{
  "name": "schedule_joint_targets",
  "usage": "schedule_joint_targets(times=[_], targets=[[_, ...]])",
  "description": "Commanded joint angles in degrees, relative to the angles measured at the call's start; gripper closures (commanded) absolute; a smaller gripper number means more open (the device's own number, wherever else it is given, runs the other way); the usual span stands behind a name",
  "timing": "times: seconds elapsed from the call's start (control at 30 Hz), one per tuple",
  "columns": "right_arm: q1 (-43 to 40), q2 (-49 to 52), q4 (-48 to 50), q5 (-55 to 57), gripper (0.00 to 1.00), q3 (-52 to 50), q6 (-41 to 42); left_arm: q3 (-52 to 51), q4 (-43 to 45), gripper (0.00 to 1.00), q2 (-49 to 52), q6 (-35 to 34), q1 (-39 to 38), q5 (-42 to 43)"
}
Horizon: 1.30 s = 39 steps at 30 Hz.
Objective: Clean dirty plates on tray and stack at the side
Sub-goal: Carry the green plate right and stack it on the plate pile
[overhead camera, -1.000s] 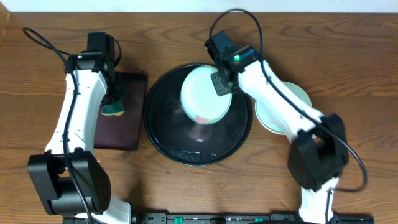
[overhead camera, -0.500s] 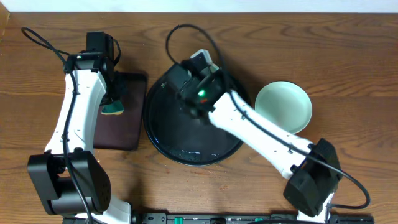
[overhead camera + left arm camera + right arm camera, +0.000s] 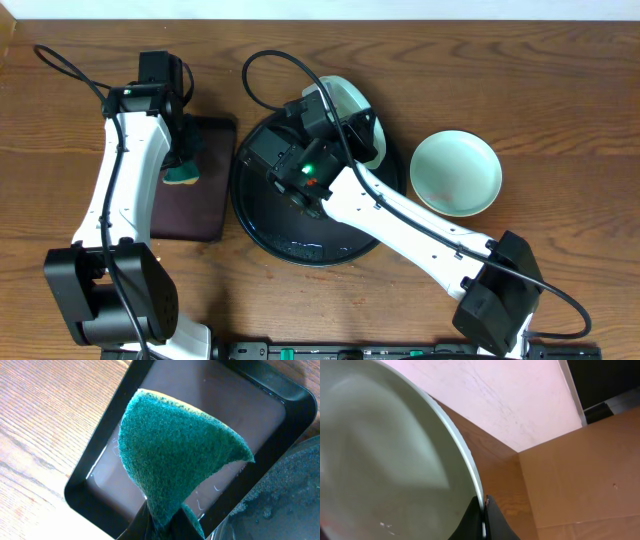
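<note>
Right gripper (image 3: 482,512) rose and turned, held plate (image 3: 358,110) now tilted over the tray (image 3: 262,215) far edge; only wrist view shows jaws pinching its rim. Left gripper (image 3: 165,525) clamps sponge (image 3: 180,450) above brown tray (image 3: 200,390). Second plate (image 3: 455,172) on table (image 3: 560,100).

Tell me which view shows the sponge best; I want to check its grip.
Left wrist: the sponge fills the middle of the frame, pinched in the left gripper above the brown tray. Overhead shows only a small teal corner. Right wrist shows a plate but no sponge.

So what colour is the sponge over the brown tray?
The sponge is teal, with a thin yellowish edge; the left wrist view shows it best.
</note>
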Motion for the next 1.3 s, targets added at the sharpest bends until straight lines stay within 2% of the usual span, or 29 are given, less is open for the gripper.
schedule_joint_targets(times=[0.0, 0.2, 0.37, 0.57, 0.73, 0.87, 1.07, 1.2, 1.27], targets=[[0.4, -0.3, -0.1, 0.3, 0.99, 0.2, 3.1, -0.2, -0.2, 0.92, 0.2, -0.8, 0.2, -1.1], [-3.5, -0.3, 0.2, -17.2, 0.99, 0.2, 2.3, -0.2, -0.1, 0.93, 0.2, -1.0, 0.2, -1.1], [-9.2, -0.3, 1.8, -36.5, 0.99, 0.2, -5.6, -0.2, -0.1, 0.93, 0.2, -1.2, 0.2, -1.1], [-18.3, -0.7, 2.5, -62.5, 0.99, 0.2, -11.2, -0.2, -0.2, 0.92, 0.2, -1.2, 0.2, -1.1], [-28.0, -2.1, 1.9, -76.3, 0.99, 0.2, -12.9, -0.2, -0.2, 0.93, 0.2, -1.2, 0.2, -1.1], [-36.2, -3.4, 0.1, -79.6, 0.99, 0.2, -12.9, -0.2, -0.4, 0.93, 0.2, -1.1, 0.2, 0.3], [-48.5, -4.0, -6.1, -73.0, 0.99, 0.2, -12.6, -0.2, -0.6, 0.93, 0.2, -1.1, 0.2, 1.5], [-55.4, -3.5, -12.4, -63.9, 0.99, -0.2, -8.7, -0.2, -0.7, 0.93, 0.2, -1.1, 0.2, 1.5], [-58.2, -3.5, -13.1, -63.9, 0.99, -1.3, -8.7, -0.2, -0.7, 0.93, 0.2, -1.1, 0.2, 1.5]])
